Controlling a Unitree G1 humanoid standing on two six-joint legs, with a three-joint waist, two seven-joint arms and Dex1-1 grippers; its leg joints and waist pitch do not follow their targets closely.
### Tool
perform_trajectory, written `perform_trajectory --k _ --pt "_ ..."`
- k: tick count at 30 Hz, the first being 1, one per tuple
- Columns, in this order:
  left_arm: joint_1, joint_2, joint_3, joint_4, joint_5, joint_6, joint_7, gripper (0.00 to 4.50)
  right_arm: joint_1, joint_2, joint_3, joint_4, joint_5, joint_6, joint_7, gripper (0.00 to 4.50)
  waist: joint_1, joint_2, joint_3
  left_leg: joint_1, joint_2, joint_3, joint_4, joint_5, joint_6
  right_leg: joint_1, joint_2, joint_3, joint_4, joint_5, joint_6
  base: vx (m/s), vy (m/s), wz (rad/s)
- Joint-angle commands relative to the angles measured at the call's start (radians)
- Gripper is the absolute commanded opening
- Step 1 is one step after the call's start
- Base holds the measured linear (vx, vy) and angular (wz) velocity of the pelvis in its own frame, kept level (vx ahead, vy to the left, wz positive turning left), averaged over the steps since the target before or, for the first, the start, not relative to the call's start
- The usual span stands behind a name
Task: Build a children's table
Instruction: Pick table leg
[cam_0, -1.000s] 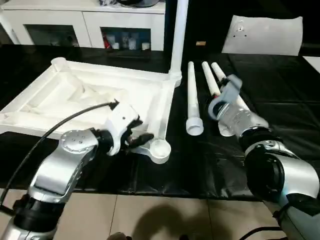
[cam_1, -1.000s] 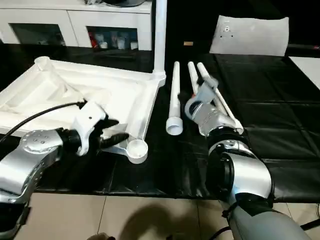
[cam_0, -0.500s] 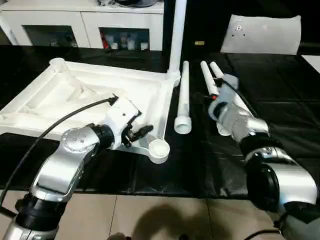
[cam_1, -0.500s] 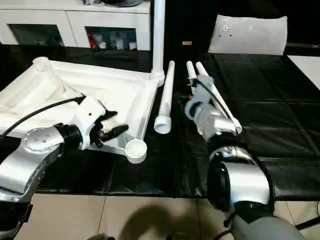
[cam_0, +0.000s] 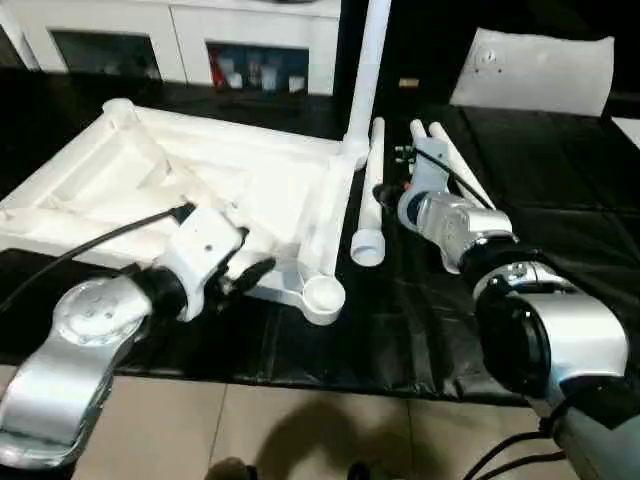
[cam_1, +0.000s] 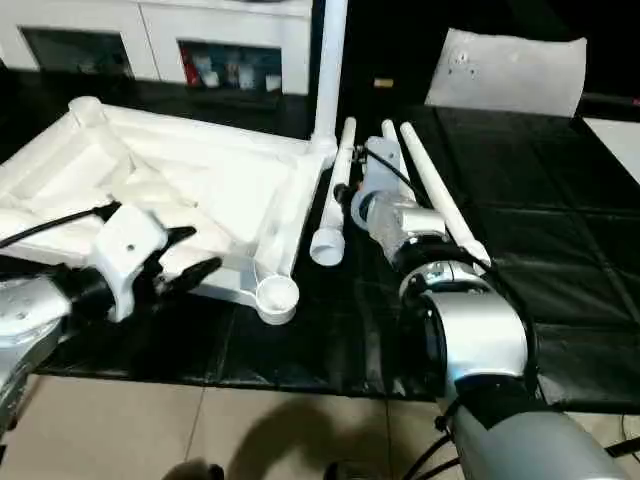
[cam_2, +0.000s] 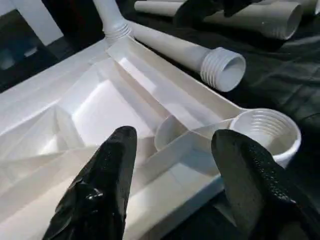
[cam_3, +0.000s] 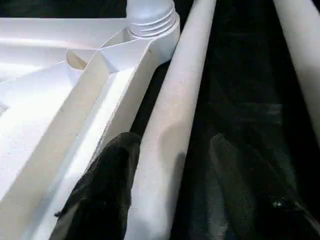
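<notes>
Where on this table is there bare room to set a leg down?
Free: the black cloth right of the outermost loose leg, and the front strip below the empty corner socket. Crowded: between the tabletop and the legs, where the right gripper straddles one.

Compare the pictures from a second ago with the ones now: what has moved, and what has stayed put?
The loose leg nearest the tabletop has swung over until it lies along the tabletop's edge, and the right gripper has come forward to straddle it, jaws open. The left gripper stays open by the empty corner socket. The upright leg, the two other loose legs and the tabletop have not moved.
</notes>
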Motion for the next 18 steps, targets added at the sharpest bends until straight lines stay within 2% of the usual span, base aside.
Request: perform_trajectory --k 1,2,5,8,9,11,15,16,18 --pt "0.01 0.012 0.017 -0.048 -0.014 0.035 -0.001 2.73 -0.02 0.007 -0.025 0.015 0.021 -0.004 -0.01 2.9 0.001 0.015 -0.057 0.007 0.008 0.006 -0.073 -0.176 -0.012 0.048 -0.051 0.034 -0.054 -0.123 -0.195 0.0 0.0 0.0" --pt "0.02 0.026 0.029 -0.075 -0.021 0.061 -0.001 2.73 -0.015 0.017 -0.025 0.022 0.02 0.0 -0.017 2.9 0.002 0.012 -0.059 0.002 0.006 0.007 -0.069 -0.111 -0.001 0.05 -0.048 0.034 -0.045 -0.034 -0.205 0.0 0.0 0.0" --pt "0.03 0.039 0.043 -0.102 -0.03 0.088 -0.004 2.73 -0.004 0.023 -0.02 0.03 0.013 0.003 -0.031 2.9 0.004 0.01 -0.053 0.0 0.005 0.01 -0.067 -0.073 0.018 0.048 -0.045 0.033 -0.041 0.025 -0.22 0.0 0.0 0.0" --pt "0.037 0.047 0.051 -0.118 -0.034 0.103 -0.007 2.73 0.004 0.027 -0.025 0.033 0.017 0.006 -0.039 2.9 0.006 0.008 -0.045 0.001 0.006 0.01 -0.07 -0.1 0.011 0.046 -0.047 0.034 -0.046 -0.013 -0.218 0.0 0.0 0.0" --pt "0.041 0.059 0.055 -0.139 -0.043 0.129 -0.008 2.73 0.027 0.041 -0.041 0.041 0.027 0.015 -0.03 2.9 0.008 0.009 -0.036 0.002 0.007 0.01 -0.073 -0.127 0.003 0.041 -0.048 0.034 -0.05 -0.046 -0.212 0.0 0.0 0.0" --pt "0.042 0.063 0.056 -0.145 -0.046 0.138 -0.008 2.73 0.034 0.045 -0.045 0.043 0.028 0.017 -0.026 2.9 0.007 0.01 -0.034 0.005 0.009 0.008 -0.077 -0.164 -0.015 0.041 -0.05 0.035 -0.053 -0.09 -0.204 0.0 0.0 0.0" --pt "0.038 0.068 0.055 -0.158 -0.055 0.158 -0.008 2.73 0.056 0.049 -0.054 0.048 0.033 0.035 -0.022 2.9 0.007 0.008 -0.026 0.005 0.008 0.006 -0.08 -0.183 -0.027 0.041 -0.051 0.036 -0.057 -0.118 -0.198 0.0 0.0 0.0" --pt "0.036 0.076 0.054 -0.164 -0.063 0.169 -0.009 2.73 0.065 0.05 -0.078 0.051 0.055 0.049 -0.02 2.9 0.01 0.015 -0.027 0.007 0.008 0.005 -0.08 -0.185 -0.03 0.04 -0.053 0.036 -0.055 -0.118 -0.197 0.0 0.0 0.0" --pt "0.036 0.08 0.056 -0.165 -0.066 0.171 -0.011 2.73 0.069 0.051 -0.097 0.053 0.074 0.058 -0.019 2.9 0.008 0.01 -0.027 0.006 0.007 0.005 -0.08 -0.185 -0.027 0.042 -0.051 0.036 -0.056 -0.111 -0.196 0.0 0.0 0.0"
